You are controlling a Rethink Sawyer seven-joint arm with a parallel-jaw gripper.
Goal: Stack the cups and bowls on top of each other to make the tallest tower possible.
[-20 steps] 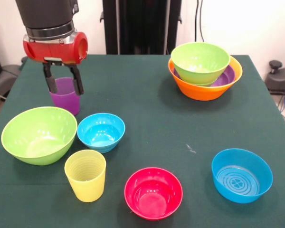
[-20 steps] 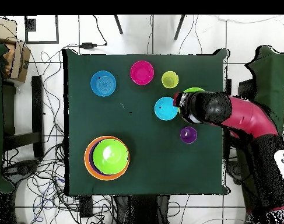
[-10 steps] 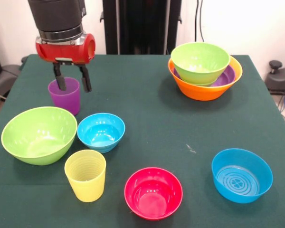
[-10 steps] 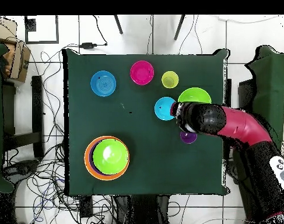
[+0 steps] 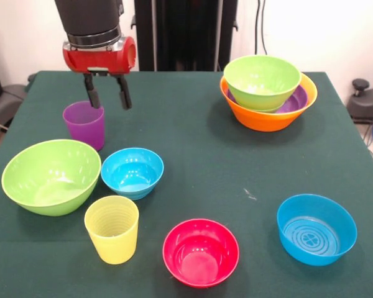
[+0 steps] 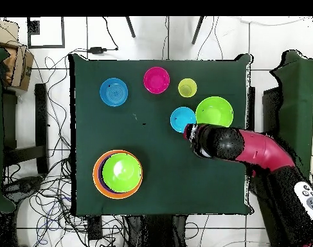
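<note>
Since the last view: the tool [image 5: 107,98] has sunk slightly and slid sideways, toward the tower's side of the worktop [image 5: 199,143].
Tool: fingers spread with nothing between them; it hangs above the cloth, just beside and above the purple cup's rim.
Purple cup: upright on the worktop, below and to one side of the tool, apart from both fingers; hidden under the arm in the overhead view.
Tower: a lime green bowl [image 5: 262,81] in a shallow purple bowl [image 5: 298,98] in the orange bowl [image 5: 267,118], well apart from the tool, across the worktop.
Loose pieces: large green bowl [image 5: 51,176], blue bowl [image 5: 132,172], yellow cup [image 5: 112,228], pink-red bowl [image 5: 201,251] and second blue bowl [image 5: 316,228], all on the side away from the tool's arm.
Meaning: the cup was probably left unpicked; the tower gains nothing, and a fresh grasp is needed.
</note>
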